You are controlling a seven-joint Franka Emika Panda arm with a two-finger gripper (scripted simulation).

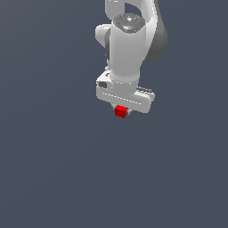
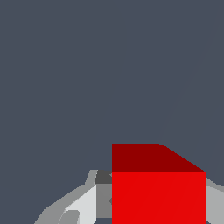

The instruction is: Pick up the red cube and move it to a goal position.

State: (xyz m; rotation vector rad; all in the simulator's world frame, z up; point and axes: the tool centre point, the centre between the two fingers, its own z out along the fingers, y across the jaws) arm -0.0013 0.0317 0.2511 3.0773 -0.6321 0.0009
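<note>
In the wrist view the red cube (image 2: 158,197) fills the near part of the picture: its bright front face is seen flat on, and a darker red face slopes away behind it. A grey and white finger (image 2: 85,203) of the gripper stands close against one side of the cube, and a small part of the other finger shows at the opposite side, so the gripper (image 2: 155,205) is closed around the cube and holds it — the jaws are only as wide apart as the cube itself. Beyond the cube there is only the plain dark grey-blue floor (image 2: 87,78). In the exterior view the white arm (image 1: 129,44) points down from the upper edge, and the cube (image 1: 120,111) sticks out just under the wide white hand, between the short fingertips of the gripper (image 1: 121,112) — most of the fingers are hidden behind the hand.
</note>
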